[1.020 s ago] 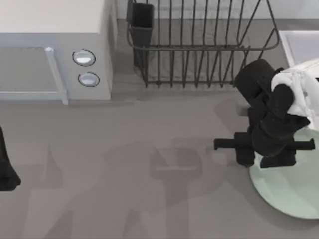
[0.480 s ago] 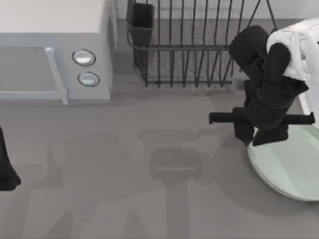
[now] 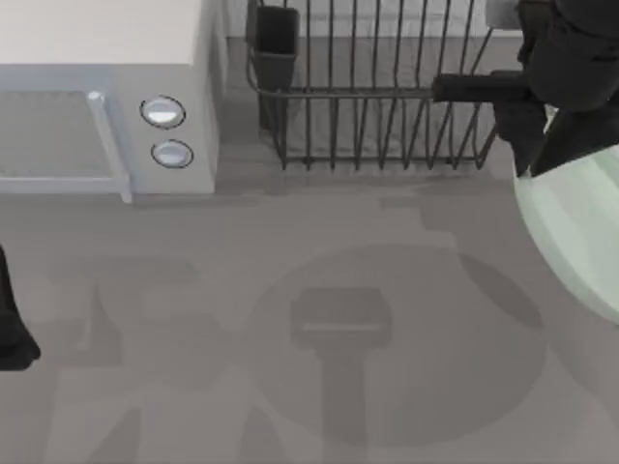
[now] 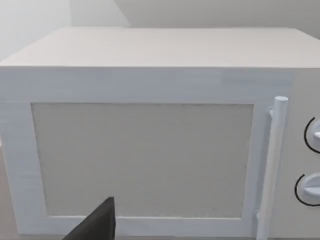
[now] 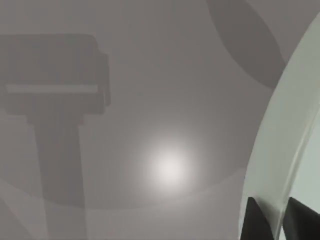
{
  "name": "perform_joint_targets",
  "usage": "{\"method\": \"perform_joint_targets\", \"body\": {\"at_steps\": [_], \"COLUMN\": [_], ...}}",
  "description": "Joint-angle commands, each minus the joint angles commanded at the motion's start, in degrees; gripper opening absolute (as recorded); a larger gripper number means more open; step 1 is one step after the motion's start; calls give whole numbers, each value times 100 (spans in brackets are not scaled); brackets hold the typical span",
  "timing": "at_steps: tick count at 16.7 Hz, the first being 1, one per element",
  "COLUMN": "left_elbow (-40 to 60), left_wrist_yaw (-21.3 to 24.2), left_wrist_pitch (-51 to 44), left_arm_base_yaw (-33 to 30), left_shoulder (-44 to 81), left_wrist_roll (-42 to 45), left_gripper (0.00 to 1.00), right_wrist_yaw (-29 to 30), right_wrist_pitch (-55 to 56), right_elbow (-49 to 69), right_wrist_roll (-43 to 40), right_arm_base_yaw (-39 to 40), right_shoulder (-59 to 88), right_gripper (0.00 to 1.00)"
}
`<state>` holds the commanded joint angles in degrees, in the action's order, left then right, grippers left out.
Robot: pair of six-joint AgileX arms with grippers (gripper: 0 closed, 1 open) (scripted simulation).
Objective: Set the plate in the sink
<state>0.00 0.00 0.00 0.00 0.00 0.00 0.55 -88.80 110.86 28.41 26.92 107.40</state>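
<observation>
The pale mint-green plate (image 3: 580, 232) hangs in the air at the table's right side, tilted and cut off by the top view's right edge. My right gripper (image 3: 537, 159) is shut on its rim, in front of the dish rack's right end. In the right wrist view both dark fingers (image 5: 257, 222) pinch the plate (image 5: 285, 135) at its edge, high above the table. The sink is hidden behind the right arm and the plate. My left gripper (image 3: 10, 329) is parked at the table's left edge, open, with one finger (image 4: 97, 225) showing before the microwave.
A white microwave (image 3: 106, 97) with its door shut (image 4: 150, 150) stands at the back left. A black wire dish rack (image 3: 377, 97) holding a dark cup (image 3: 276, 39) sits at the back middle. Bare grey tabletop (image 3: 290, 387) lies in front.
My right gripper has risen and moved toward the back right with the plate, from the front right of the table up to the rack's right end. The left arm has stayed still.
</observation>
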Motion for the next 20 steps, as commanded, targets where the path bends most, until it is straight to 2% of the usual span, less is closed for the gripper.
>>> {"method": "perform_joint_targets", "body": {"at_steps": [4, 11, 15, 20], "left_elbow": [0, 0, 0, 0], "left_wrist_yaw": [0, 0, 0, 0], "left_wrist_pitch": [0, 0, 0, 0], "left_arm_base_yaw": [0, 0, 0, 0], "left_shoulder": [0, 0, 0, 0], "left_wrist_roll": [0, 0, 0, 0], "left_gripper": [100, 100, 100, 100], "right_wrist_yaw": [-2, -4, -4, -4], "right_wrist_pitch": [-807, -861, -984, -1148], "right_elbow": [793, 914, 1803, 3824], "right_wrist_roll": [-40, -98, -689, -1905], "right_arm_base_yaw": [-38, -75, -669, -1892], "right_shoulder": [-142, -60, 835, 2998], "right_gripper": [0, 0, 0, 0]}}
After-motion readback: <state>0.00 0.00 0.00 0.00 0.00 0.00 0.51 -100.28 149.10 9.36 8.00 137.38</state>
